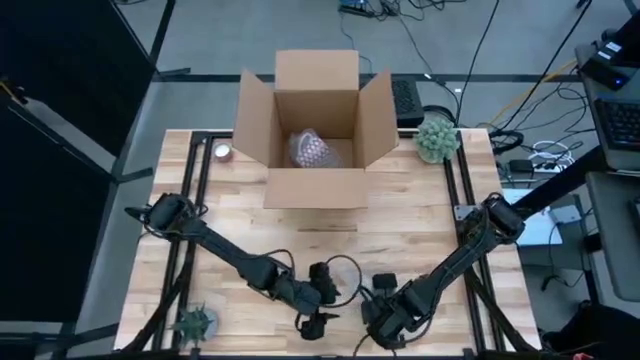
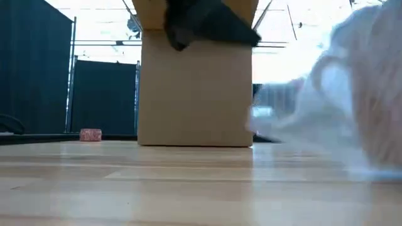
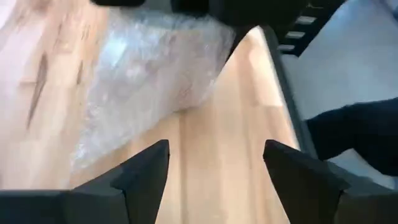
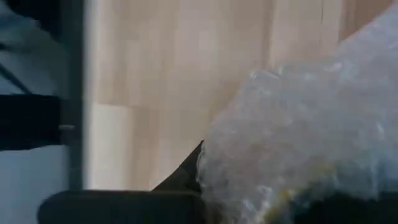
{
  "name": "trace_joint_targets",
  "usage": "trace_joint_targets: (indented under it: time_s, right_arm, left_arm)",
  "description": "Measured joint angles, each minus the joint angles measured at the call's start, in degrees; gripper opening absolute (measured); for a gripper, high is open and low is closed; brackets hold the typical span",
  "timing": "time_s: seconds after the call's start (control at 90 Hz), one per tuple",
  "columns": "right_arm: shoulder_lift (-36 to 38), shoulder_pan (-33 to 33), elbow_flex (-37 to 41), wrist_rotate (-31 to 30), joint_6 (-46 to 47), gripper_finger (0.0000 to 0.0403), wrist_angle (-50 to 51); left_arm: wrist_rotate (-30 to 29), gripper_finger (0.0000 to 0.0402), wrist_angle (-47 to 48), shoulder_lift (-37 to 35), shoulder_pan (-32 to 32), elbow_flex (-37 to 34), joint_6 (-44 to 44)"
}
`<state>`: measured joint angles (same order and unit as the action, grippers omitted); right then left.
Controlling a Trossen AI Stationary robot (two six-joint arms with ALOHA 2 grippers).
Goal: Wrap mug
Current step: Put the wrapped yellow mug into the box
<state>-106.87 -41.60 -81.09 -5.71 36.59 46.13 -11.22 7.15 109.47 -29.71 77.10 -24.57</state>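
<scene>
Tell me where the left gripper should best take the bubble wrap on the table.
Probably the thin loose edge of the bubble wrap nearest the open left gripper, coming in low along the table. The sheet lies flat there, so one finger must slide under it.

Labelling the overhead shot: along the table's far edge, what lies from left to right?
Small pink object → cardboard box, a bubble-wrapped item inside → green plant.

Brown box [image 1: 316, 120]; clear bubble wrap [image 3: 149, 74]
</scene>
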Motion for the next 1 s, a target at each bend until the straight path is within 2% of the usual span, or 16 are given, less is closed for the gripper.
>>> trace_joint_targets:
  time_s: [0.156, 0.267, 0.556, 0.667, 0.778, 0.856, 1.0]
  right_arm:
    - [3.3, -1.4, -5.8, -0.8, -5.4, 0.0027, 0.2]
    - [6.2, -2.1, -12.7, -3.2, -10.9, 0.0027, 0.3]
    - [10.7, 1.3, -32.6, -15.4, -38.3, 0.0027, 1.4]
    - [11.0, 5.7, -38.9, -19.3, -48.1, 0.0027, 0.4]
    - [11.0, 13.2, -42.3, -21.2, -53.9, 0.0027, 0.3]
    - [11.0, 19.6, -42.8, -21.4, -55.5, 0.0026, 0.6]
    - [10.1, 33.3, -43.0, -20.2, -54.2, 0.0026, 0.4]
  left_arm:
    - [-1.4, 0.0253, 8.5, -3.7, -2.7, -0.1, -2.4]
    - [-2.9, 0.0253, 12.1, -8.2, -4.8, -0.1, -2.6]
    - [-7.3, 0.0253, 22.6, -19.7, -8.9, -0.1, -3.6]
    - [-11.2, 0.0253, 27.3, -22.6, -9.8, -0.1, -3.6]
    - [-15.9, 0.0253, 32.4, -24.3, -9.8, -0.1, -4.7]
    - [-19.3, 0.0253, 35.1, -24.8, -9.8, -0.1, -5.6]
    - [-19.7, 0.0253, 35.3, -24.9, -9.2, -0.1, -5.3]
